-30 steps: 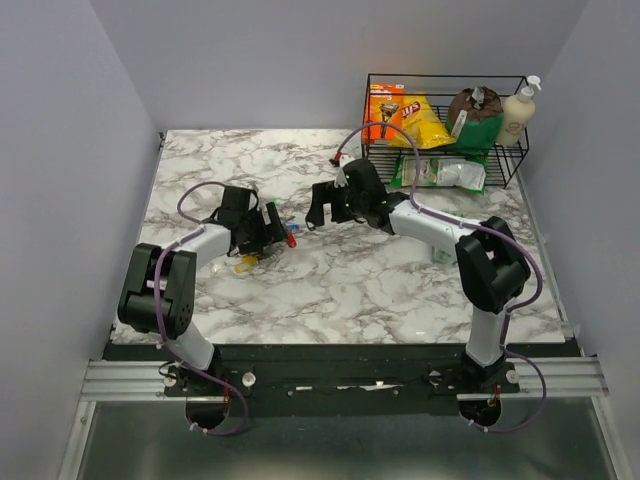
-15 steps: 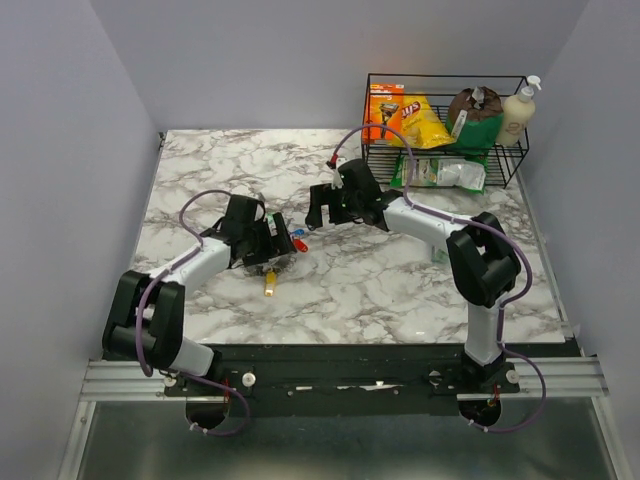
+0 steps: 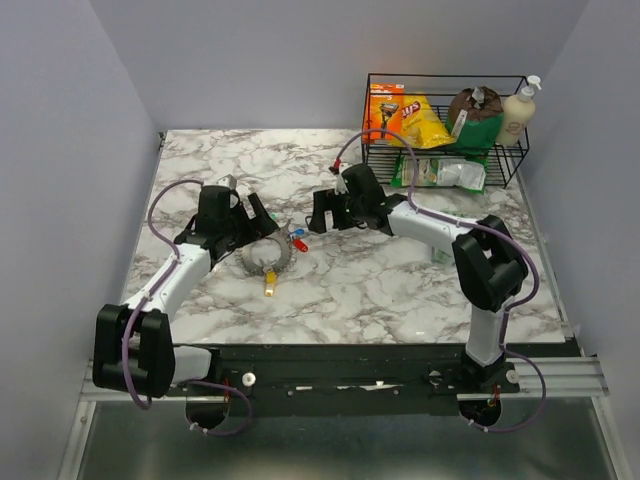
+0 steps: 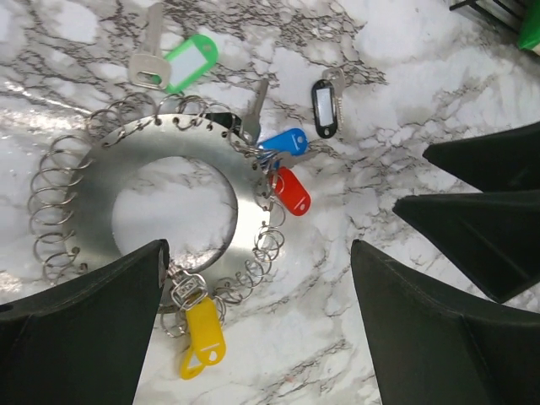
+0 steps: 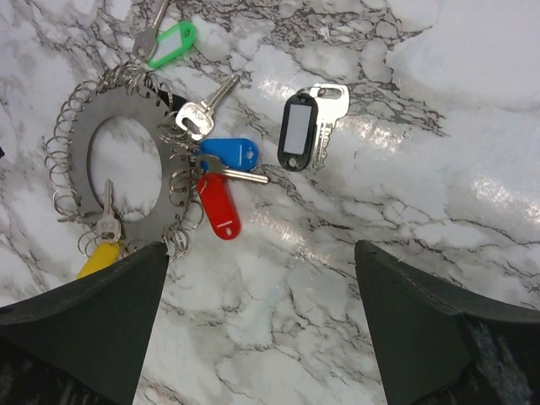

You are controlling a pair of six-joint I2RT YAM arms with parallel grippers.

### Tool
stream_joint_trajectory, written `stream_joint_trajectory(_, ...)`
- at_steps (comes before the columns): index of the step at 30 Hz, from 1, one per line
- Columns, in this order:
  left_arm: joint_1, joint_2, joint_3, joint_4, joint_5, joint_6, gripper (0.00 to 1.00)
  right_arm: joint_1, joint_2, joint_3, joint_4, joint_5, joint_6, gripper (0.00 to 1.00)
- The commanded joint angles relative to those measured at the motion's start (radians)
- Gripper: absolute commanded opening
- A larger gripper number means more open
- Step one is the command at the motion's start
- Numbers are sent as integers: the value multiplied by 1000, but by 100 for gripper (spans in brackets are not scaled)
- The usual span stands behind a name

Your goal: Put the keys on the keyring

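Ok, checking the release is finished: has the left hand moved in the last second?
Yes. The left hand has risen higher above the table, and the keyring now lies uncovered beside it.

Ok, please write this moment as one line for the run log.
left tool: open, empty | right tool: open, empty | keyring: flat on table | black-tagged key: apart from keyring

The marble table [image 3: 400,290] bears the keyring [image 4: 169,139], keys [image 5: 229,153] and a wire basket [image 3: 445,76].
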Motion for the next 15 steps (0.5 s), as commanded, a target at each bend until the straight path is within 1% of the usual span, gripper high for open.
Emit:
stream_joint_trajectory(1, 29, -64, -61, 21, -54, 5, 98, 5, -90, -78, -13, 33, -5, 100)
stream_joint_trajectory(3, 29, -99, -65, 44, -81, 11, 98, 5, -173, -148, 1, 92, -5, 100)
stream_joint_trajectory(4, 29, -114, -65, 52, -116, 26, 98, 5, -222, -188, 30, 115, -7, 100)
stream_joint_trajectory(5, 29, -151, -64, 71, -144, 37, 99, 5, -273, -226, 45, 186, -11, 100)
stream_joint_trajectory(6, 29, -171, -62, 79, -179, 43, 99, 5, -391, -266, 59, 238, -16, 100)
stream_joint_trajectory(7, 29, -193, -65, 88, -221, 51, 99, 3, -452, -353, 83, 290, -22, 100)
stream_joint_trajectory(8, 29, -235, -71, 120, -299, 66, 99, 2, -512, -396, 105, 377, -37, 100)
stream_joint_trajectory(9, 29, -252, -87, 139, -334, 80, 99, -4, -644, -450, 122, 416, -72, 100)
stream_joint_trajectory(10, 29, -269, -104, 177, -360, 112, 99, -26, -702, -551, 207, 448, -92, 100)
stream_joint_trajectory(11, 29, -303, -123, 247, -379, 143, 99, -41, -771, -609, 249, 479, -118, 100)
stream_joint_trajectory(12, 29, -318, -154, 275, -396, 164, 99, -55, -825, -659, 286, 498, -167, 100)
stream_joint_trajectory(13, 29, -332, -173, 303, -401, 181, 99, -82, -925, -708, 385, 520, -192, 100)
stream_joint_trajectory(14, 31, -360, -188, 359, -404, 197, 99, -92, -966, -813, 436, 592, -215, 100)
stream_joint_trajectory(15, 31, -372, -225, 387, -414, 229, 99, -101, -995, -858, 492, 638, -267, 100)
